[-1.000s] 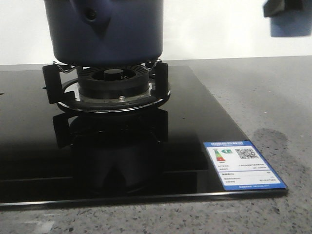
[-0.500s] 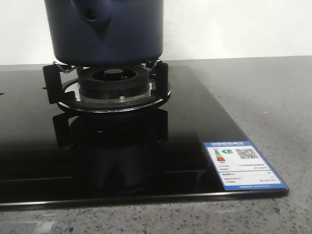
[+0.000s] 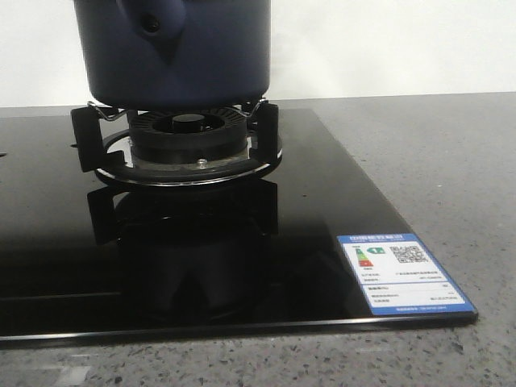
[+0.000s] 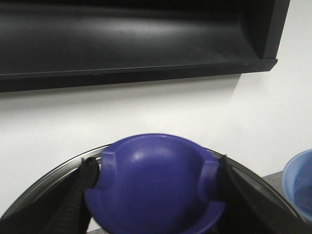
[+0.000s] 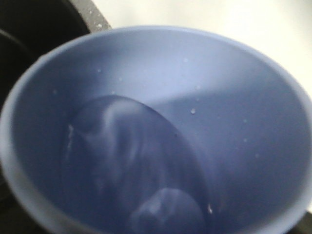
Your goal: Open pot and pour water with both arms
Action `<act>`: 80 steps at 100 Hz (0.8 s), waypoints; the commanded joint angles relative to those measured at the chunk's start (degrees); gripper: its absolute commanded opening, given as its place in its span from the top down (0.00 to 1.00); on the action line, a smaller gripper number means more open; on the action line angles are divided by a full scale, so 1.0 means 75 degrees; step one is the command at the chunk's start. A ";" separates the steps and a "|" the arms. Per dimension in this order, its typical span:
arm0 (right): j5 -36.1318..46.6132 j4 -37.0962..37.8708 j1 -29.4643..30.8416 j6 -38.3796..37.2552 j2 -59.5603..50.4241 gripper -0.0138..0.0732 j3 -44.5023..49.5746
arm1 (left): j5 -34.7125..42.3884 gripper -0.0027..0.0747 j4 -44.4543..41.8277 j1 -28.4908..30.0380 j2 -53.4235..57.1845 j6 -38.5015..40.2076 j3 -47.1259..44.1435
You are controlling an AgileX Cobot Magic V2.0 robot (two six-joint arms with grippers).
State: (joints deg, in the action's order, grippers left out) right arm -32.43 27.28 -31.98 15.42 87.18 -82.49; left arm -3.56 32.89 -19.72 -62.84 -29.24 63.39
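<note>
The dark navy pot (image 3: 177, 56) stands on the gas burner (image 3: 187, 137), its handle bracket (image 3: 151, 24) facing me and its top cut off by the frame. In the left wrist view my left gripper (image 4: 156, 168) is shut on the blue lid knob (image 4: 156, 200), black fingers (image 4: 78, 200) pressing both sides, and the lid's metal rim (image 4: 53, 178) curves behind it. The pale blue cup (image 5: 195, 97) fills the right wrist view with some water (image 5: 126, 165) in its bottom and hides the right fingers. The cup (image 4: 298, 185) hangs beside the lid.
A glossy black cooktop (image 3: 48, 242) with a blue label (image 3: 401, 272) lies on a speckled grey counter (image 3: 435, 161). A black range hood (image 4: 136, 39) juts from the white wall above the lid. Pot supports (image 3: 87, 137) ring the burner.
Earlier the cup and the right gripper showed at the front view's top right corner; they have since risen out of that view. The pot has not moved.
</note>
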 commanded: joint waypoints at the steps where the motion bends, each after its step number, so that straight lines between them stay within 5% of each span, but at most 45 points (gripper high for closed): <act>1: 0.0458 0.0891 -0.0149 0.0066 -0.0169 0.47 -0.0345 | 0.0605 0.47 0.0015 0.0014 0.0220 0.0005 0.0334; 80: 0.0653 0.4565 -0.0445 0.0081 0.0130 0.47 -0.0345 | 0.0552 0.47 0.0015 0.0014 0.0220 0.0005 0.0334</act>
State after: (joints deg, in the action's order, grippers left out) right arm -31.14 55.90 -35.20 15.62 90.59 -82.66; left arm -4.75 32.79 -19.72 -62.84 -29.24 63.39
